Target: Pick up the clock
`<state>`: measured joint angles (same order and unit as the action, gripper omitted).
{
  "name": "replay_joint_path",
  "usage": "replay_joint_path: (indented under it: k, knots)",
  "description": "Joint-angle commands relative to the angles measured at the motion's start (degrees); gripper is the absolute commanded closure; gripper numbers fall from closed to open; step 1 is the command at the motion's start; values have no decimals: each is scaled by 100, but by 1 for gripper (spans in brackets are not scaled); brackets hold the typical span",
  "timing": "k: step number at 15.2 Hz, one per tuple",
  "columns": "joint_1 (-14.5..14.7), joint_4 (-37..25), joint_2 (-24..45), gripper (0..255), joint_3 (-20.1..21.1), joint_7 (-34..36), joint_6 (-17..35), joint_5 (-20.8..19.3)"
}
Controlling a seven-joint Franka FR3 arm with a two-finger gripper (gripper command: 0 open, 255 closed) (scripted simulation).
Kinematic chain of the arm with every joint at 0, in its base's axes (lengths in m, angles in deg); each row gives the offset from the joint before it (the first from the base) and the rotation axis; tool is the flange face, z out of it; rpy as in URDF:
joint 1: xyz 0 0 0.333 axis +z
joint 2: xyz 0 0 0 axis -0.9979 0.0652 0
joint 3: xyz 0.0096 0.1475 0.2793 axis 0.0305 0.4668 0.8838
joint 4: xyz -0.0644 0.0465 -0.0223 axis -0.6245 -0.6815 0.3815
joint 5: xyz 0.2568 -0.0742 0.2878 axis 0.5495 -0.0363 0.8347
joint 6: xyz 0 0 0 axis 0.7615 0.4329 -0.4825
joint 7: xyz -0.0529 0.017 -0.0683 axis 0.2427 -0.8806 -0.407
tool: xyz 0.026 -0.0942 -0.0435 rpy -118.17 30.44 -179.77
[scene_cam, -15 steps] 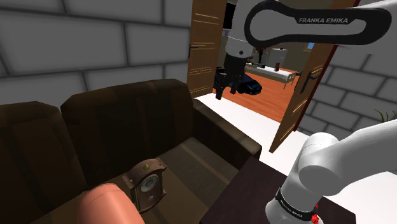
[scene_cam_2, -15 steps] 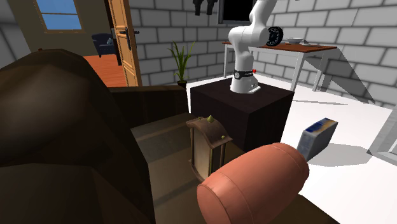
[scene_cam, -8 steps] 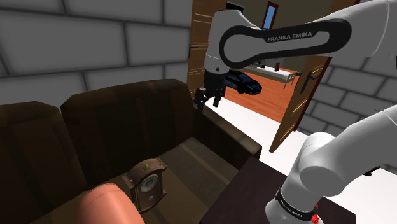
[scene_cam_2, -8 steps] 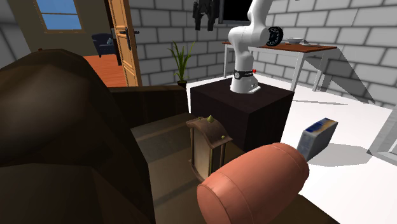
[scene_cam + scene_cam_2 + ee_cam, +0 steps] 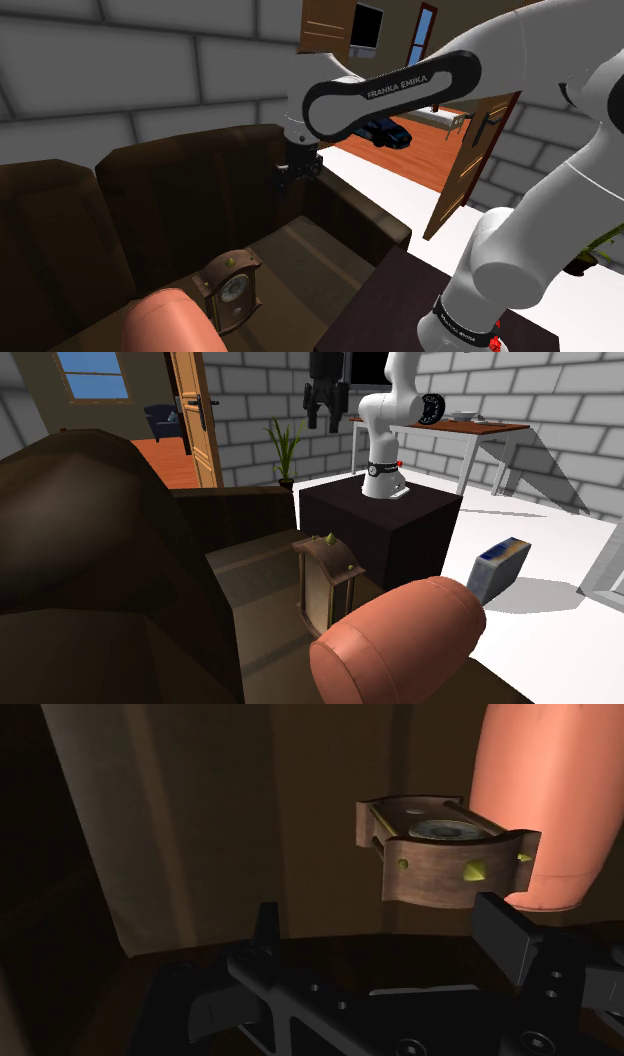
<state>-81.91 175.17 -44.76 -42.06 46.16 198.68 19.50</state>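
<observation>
A brown sofa (image 5: 298,246) carries a clock (image 5: 232,290) beside a pink bolster (image 5: 172,322).

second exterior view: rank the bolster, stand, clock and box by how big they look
1. bolster and stand: about alike, so not ranked against each other. The bolster lies nearest the camera, which makes it look larger.
2. clock
3. box, the smallest

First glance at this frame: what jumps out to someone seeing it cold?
The salmon-pink bolster cushion at the second exterior view's bottom grabs the eye, with the small brown clock standing upright right beside it on the dark brown sofa. Above the sofa hangs the black gripper, fingers apart, well clear of the clock.
</observation>
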Motion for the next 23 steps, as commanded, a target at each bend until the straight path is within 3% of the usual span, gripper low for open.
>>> replay_joint_path:
  k: [1,9,16,23]
  knots:
    - [28,-69,426,0,118,163,326,-32]
    - [227,-810,2061,0,469,895,1063,-389]
    - [591,-1820,3565,0,519,1510,1401,-852]
    - [690,-1858,4013,0,439,1639,1785,-1021]
